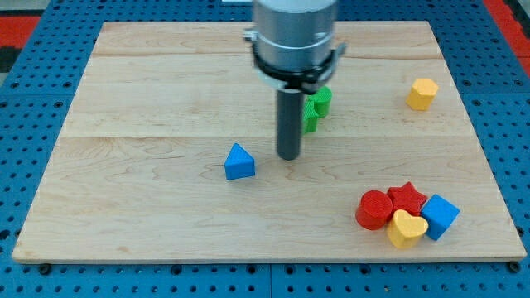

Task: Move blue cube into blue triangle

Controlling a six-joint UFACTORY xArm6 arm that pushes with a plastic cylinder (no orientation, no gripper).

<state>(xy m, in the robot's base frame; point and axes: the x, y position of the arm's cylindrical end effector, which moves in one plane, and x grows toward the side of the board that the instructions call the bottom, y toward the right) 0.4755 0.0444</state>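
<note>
**A:** Any brand, label or writing to read?

**B:** None that I can make out on the wooden board (149, 99), the blocks or the arm.

**A:** And the end of the arm?

**B:** It is a plain dark rod with no jaws to part or close, so it holds nothing. My tip (288, 157) rests on bare board, just to the view's right of the blue triangle (239, 162), near it but apart.

**A:** Where is the blue cube?

**B:** The blue cube (440, 217) sits at the view's lower right, well apart from my tip and the triangle. It touches the yellow heart (407, 229), with the red star (407, 199) and red cylinder (374, 209) packed beside.

**A:** Anything else?

**B:** Two green blocks (315, 108), partly hidden behind the rod, a star and a cylinder, and a yellow hexagonal block (421, 93) at the view's upper right.
</note>
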